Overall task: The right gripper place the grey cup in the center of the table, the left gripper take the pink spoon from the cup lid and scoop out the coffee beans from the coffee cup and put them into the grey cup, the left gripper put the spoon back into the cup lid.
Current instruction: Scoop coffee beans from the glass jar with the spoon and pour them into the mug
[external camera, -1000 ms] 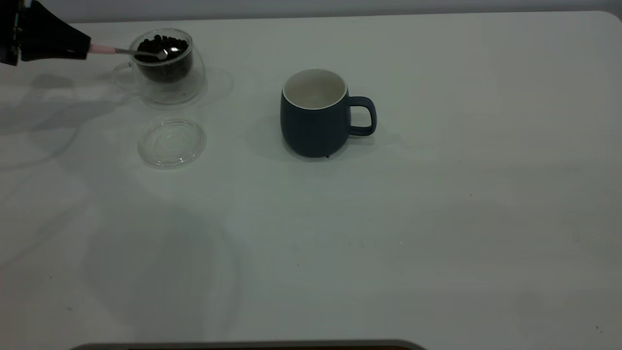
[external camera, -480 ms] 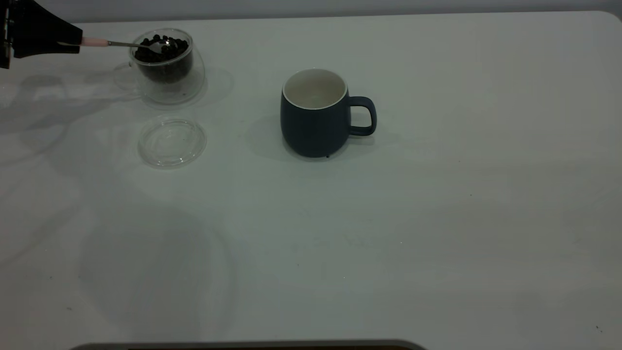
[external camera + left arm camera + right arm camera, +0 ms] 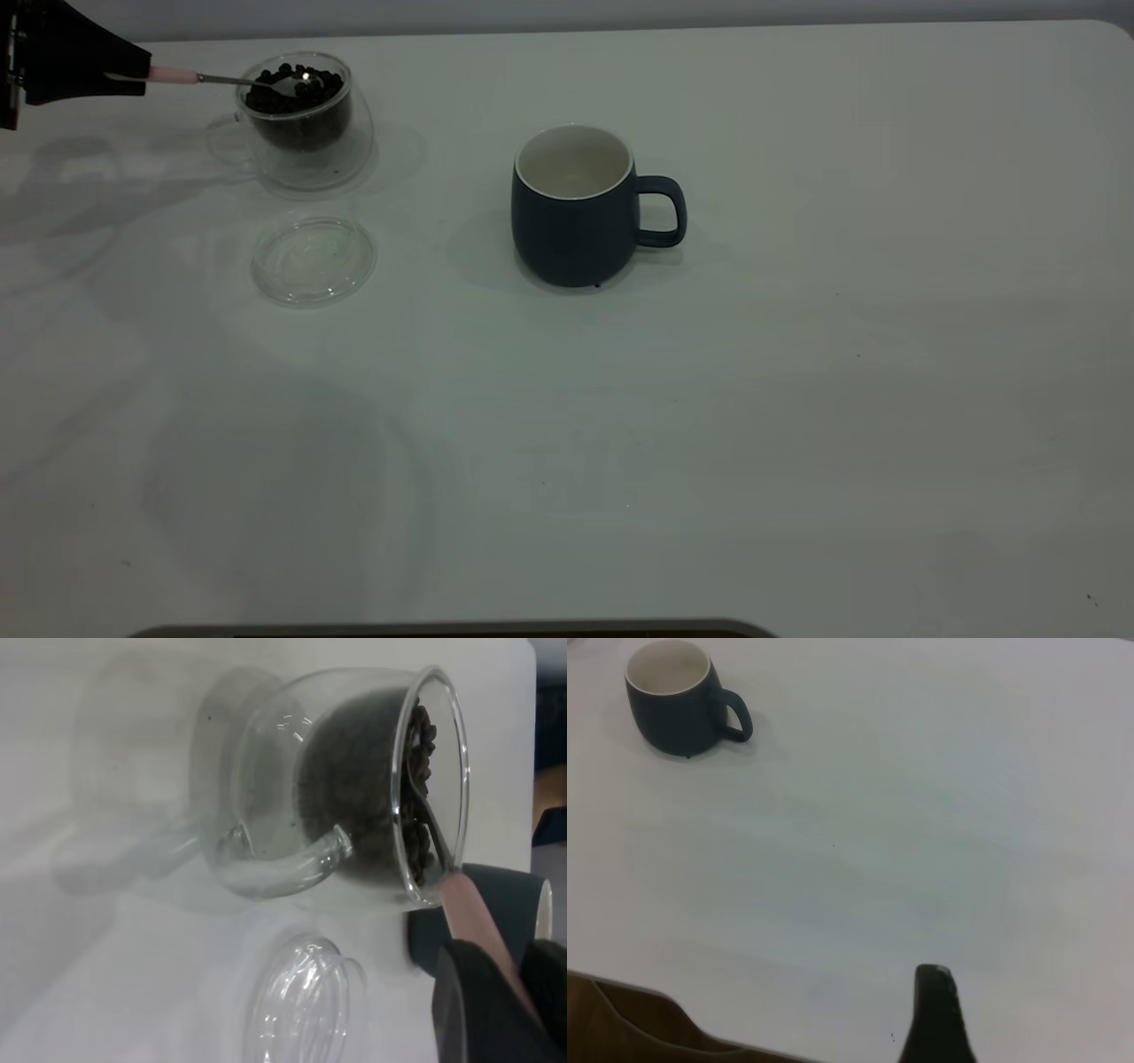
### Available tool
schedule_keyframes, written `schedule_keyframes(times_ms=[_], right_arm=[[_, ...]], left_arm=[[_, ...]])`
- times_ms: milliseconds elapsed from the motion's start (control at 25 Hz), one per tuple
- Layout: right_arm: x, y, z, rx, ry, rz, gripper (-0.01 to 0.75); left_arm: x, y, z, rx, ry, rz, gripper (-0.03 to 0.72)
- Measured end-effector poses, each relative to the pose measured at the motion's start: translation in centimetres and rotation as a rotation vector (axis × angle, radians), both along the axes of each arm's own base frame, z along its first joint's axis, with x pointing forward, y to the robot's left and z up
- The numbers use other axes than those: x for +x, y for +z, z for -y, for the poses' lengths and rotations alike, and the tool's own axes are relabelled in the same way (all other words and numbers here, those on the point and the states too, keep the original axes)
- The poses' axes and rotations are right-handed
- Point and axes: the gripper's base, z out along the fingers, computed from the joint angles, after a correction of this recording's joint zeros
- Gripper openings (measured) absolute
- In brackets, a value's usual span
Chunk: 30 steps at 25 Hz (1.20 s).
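A dark edge (image 3: pixel 443 631) is showing nearest, then the white tabletop (image 3: pixel 797 425). The cup lid (image 3: pixel 314 259) is lying left; the grey cup (image 3: pixel 576 208) is standing centrally. Farther back, the left pincer (image 3: pixel 133 78) is gripping the pink spoon (image 3: pixel 177 76), its bowl resting in the coffee beans (image 3: pixel 297 89) inside the coffee cup (image 3: pixel 306 124). The right pincer (image 3: pixel 937 1010) is hanging high over the tabletop, its opening impossible to tell.

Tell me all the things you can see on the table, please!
table: one, white, under everything
coffee cup: one, clear glass, far left part of the table
coffee beans: a heap, dark brown, inside the coffee cup
pink spoon: one, pink handle with metal bowl, bowl in the beans
cup lid: one, clear glass, flat on the table beside the coffee cup, nothing on it
grey cup: one, dark blue-grey with white inside, middle of the table
left hand: black, holding the spoon's handle
right hand: black, partly seen over bare table
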Motion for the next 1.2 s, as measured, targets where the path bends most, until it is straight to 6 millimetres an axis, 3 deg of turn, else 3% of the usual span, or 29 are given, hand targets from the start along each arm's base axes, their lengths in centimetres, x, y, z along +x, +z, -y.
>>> schedule_keyframes(times_ms=[920, 1200], right_arm=[[0.0, 0.0, 0.0, 0.0, 0.0, 0.0, 0.588], [0.0, 0.0, 0.0, 0.0, 0.0, 0.0, 0.588]], left_arm=[[0.2, 0.3, 0.1, -0.058, 0.07, -0.07, 0.127], [0.4, 2.8, -0.1, -0.032, 0.065, -0.026, 0.127]])
